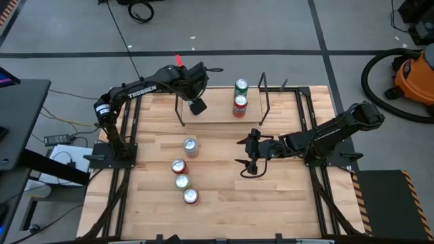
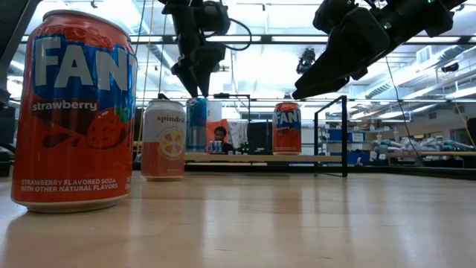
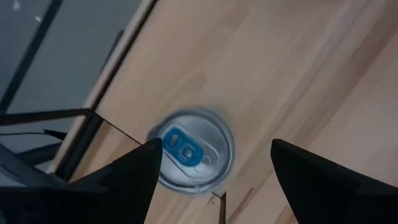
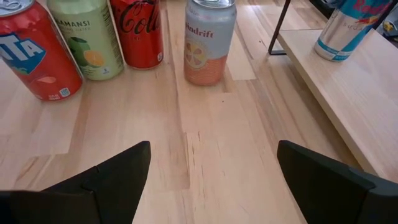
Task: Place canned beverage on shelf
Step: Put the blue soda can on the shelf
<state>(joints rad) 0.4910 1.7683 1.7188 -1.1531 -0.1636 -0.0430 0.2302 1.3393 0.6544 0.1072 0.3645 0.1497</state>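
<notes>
The right end effector (image 4: pixel 208 186) hangs over bare table (image 4: pixel 205 137) with its two dark fingers (image 4: pixel 106 180) spread wide and nothing between them. Ahead of it four cans stand upright in a row: a red Fanta can (image 4: pixel 37 53), a green calamansi can (image 4: pixel 93 37), a red Coca-Cola can (image 4: pixel 138 32) and an orange Spindrift can (image 4: pixel 210 40). Ahead and to one side, the shelf (image 4: pixel 354 93) carries a blue can (image 4: pixel 345 28) beside a black upright (image 4: pixel 281 26).

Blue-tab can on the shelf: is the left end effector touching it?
Apart. The left wrist view shows the blue-tab can standing on the shelf below the open left end effector, the left finger overlapping its edge in the view.
</notes>
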